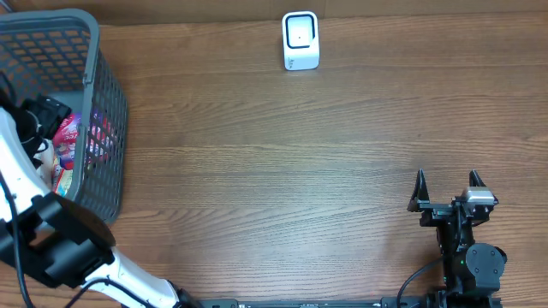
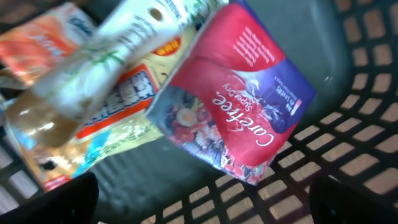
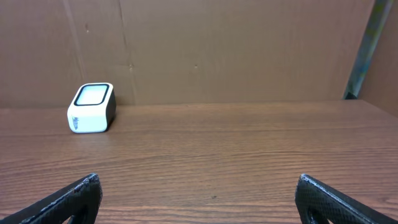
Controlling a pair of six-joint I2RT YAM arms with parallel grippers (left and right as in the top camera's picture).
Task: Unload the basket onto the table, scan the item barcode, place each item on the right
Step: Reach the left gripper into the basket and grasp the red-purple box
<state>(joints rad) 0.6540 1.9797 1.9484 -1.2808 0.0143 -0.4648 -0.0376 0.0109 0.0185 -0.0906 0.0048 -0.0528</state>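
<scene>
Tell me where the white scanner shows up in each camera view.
Overhead: the scanner sits at top centre.
Left wrist: not in it; only packets inside the basket.
Right wrist: the scanner is at left, mid-height.
Shared landmark: the wooden table, seen in the overhead and right wrist views.

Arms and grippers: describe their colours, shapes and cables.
Left arm: white links, bulky black joints, thin black cables. Right arm: all black, rounded joint, pale grey block at the wrist, black cable at its base. Right gripper has two black, tapering fingers.
</scene>
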